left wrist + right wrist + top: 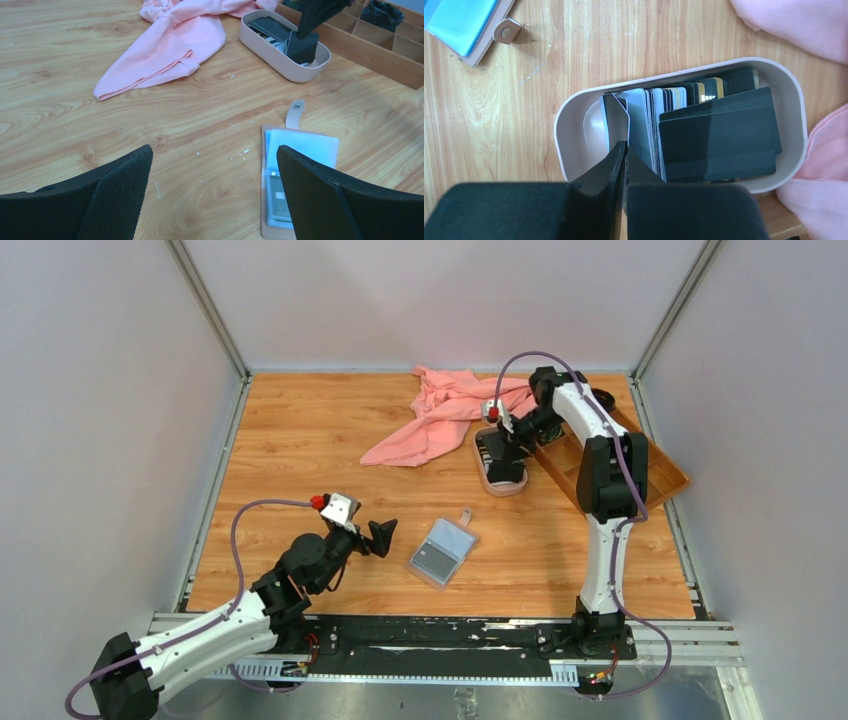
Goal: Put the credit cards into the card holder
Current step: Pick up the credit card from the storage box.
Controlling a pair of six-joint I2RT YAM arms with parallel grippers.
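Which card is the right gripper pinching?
The dark card standing on edge at the stack's end, pinched by the right gripper; the other cards lean untouched.

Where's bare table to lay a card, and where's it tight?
Bare wood between the card holder and the oval tray, and left of the pink cloth. Crowded far right: oval tray, cloth, brown tray and the right tool, shut on a card.

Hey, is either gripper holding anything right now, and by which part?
The right gripper is shut on one dark card, pinched at its upper edge, its lower end down in the tray. The left gripper is open and empty.
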